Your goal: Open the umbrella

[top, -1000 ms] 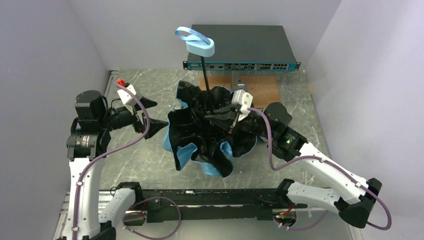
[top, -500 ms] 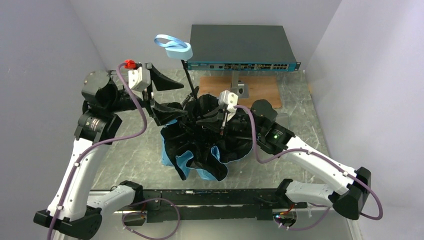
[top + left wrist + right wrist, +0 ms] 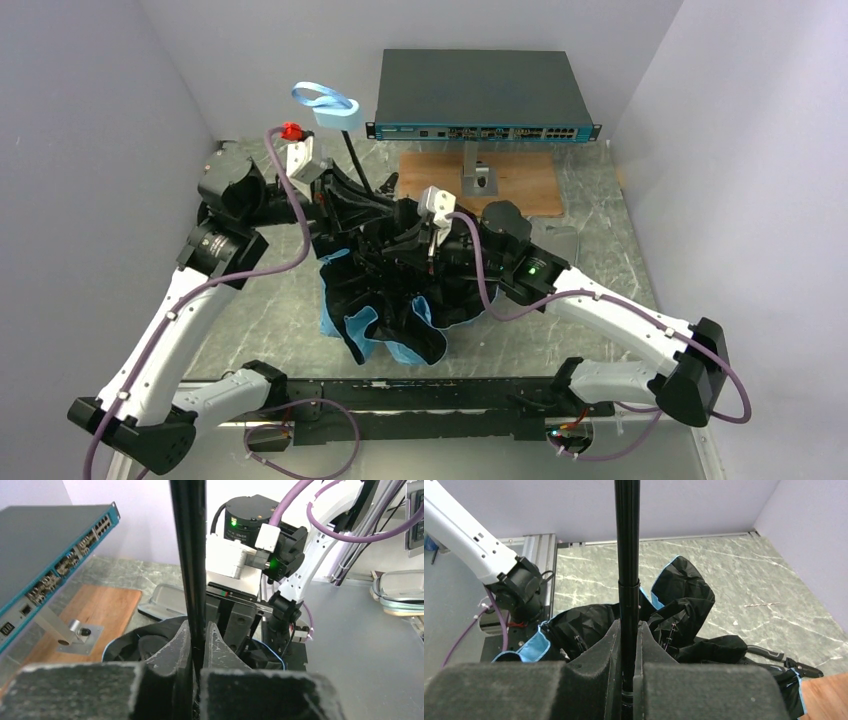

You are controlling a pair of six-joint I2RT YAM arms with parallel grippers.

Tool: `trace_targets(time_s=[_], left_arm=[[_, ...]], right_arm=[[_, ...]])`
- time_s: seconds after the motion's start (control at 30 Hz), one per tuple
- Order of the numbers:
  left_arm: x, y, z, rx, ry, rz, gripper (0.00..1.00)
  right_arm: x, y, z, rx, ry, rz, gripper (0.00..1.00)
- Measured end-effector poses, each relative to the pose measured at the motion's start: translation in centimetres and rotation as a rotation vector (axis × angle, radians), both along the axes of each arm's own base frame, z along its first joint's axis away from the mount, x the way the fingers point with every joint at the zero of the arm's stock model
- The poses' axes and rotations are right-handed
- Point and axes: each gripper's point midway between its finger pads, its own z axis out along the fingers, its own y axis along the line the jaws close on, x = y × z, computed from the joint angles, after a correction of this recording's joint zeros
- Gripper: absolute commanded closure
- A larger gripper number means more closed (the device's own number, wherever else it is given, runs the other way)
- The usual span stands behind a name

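Observation:
The umbrella's crumpled canopy (image 3: 400, 290), black with sky-blue edges, lies mid-table. Its thin black shaft (image 3: 354, 160) leans up and to the left, ending in the pale-blue handle (image 3: 335, 115) with a loop strap (image 3: 315, 97). My left gripper (image 3: 348, 200) is shut on the shaft just above the canopy; in the left wrist view the shaft (image 3: 189, 555) runs up from between the fingers of the gripper (image 3: 196, 640). Lower down, inside the folds, my right gripper (image 3: 430, 250) is shut on the shaft too. In the right wrist view the gripper (image 3: 628, 635) pinches the shaft (image 3: 627, 540).
A network switch (image 3: 480, 90) stands on a metal post over a wooden board (image 3: 520, 180) at the back. Dark tool handles (image 3: 781, 661) lie beside the canopy. A flat grey case (image 3: 165, 600) lies near the board. Walls close in on the left, back and right.
My left gripper swung in from the left and closed on the shaft. The shaft and handle tilted further left, and the right gripper shifted left with them.

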Motion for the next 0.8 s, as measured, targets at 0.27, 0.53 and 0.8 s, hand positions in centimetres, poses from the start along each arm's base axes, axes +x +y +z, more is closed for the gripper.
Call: trace_targets(time_s=[0.27,0.53,0.8], left_arm=[[1.2,-0.2,-4.4,0.078,0.063,0.032,1.0],[2.7,0.5,-6.4,0.131,0.06,0.08,1.0],[0.9,0.0,-4.1,0.127,-0.015,0.011,1.0]], right_arm=[[0.1,-0.4,-4.7,-0.113,-0.029,0.013,0.46],[-0.5,-2.1,-9.5,-0.26,0.001,0.029,0.21],[0.3,-1.5,-5.8,-0.19,-0.02,0.012,0.43]])
